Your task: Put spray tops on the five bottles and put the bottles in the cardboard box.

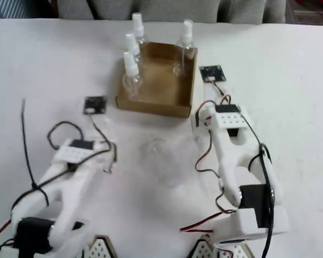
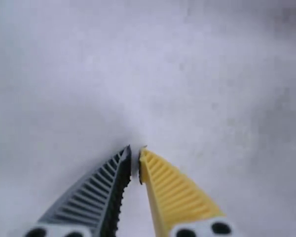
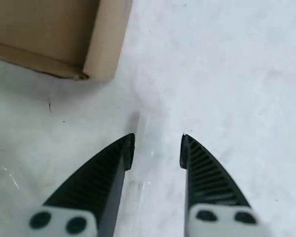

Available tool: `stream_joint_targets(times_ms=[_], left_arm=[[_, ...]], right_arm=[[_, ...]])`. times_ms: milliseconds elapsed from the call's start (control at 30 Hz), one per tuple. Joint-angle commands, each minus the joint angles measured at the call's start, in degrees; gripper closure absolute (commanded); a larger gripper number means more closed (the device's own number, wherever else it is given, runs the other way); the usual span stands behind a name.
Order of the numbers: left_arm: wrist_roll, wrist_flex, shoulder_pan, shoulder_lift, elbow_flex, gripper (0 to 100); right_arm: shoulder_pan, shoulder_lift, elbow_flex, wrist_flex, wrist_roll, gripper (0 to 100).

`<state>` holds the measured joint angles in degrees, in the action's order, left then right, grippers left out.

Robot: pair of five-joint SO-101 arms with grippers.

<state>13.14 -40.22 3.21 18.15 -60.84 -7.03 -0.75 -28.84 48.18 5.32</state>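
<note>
White desk (image 1: 43,64) bears the cardboard box (image 1: 156,105) holding four topped bottles (image 1: 133,80); near it our left hand (image 2: 134,150) is clenched empty and our right hand (image 3: 157,140) released, ready for a fifth.

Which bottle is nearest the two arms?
The clear bottle between the left arm and right arm, in front of the cardboard box; the other four stand at the box with white spray tops.

Seen on the white counter (image 1: 43,64): a cardboard box (image 1: 151,106) toward the far middle, a small black square (image 1: 95,105) just left of it, a second black square (image 1: 211,73) just right, and a clear bottle (image 1: 164,161) apart in front.
</note>
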Motion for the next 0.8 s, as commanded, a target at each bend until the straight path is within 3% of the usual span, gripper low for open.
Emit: stream_joint_targets(times_ms=[0,133,367,633,767], left_arm=[[7.8,-0.8,5.5,0.5,6.8,95],[16.9,-2.5,9.6,0.5,13.2,95],[26.4,-14.0,19.6,0.4,25.9,95],[32.7,-14.9,20.1,0.0,29.8,95],[33.0,-14.5,20.2,0.0,28.6,87]], right_arm=[[0.6,2.8,0.4,-1.9,0.0,87.1],[0.6,2.6,0.3,-2.7,0.1,87.5],[0.5,-1.5,2.7,-2.4,3.3,87.5],[0.6,-2.1,3.2,-2.3,3.5,87.5],[0.4,-2.2,3.2,-2.3,3.5,87.5]])
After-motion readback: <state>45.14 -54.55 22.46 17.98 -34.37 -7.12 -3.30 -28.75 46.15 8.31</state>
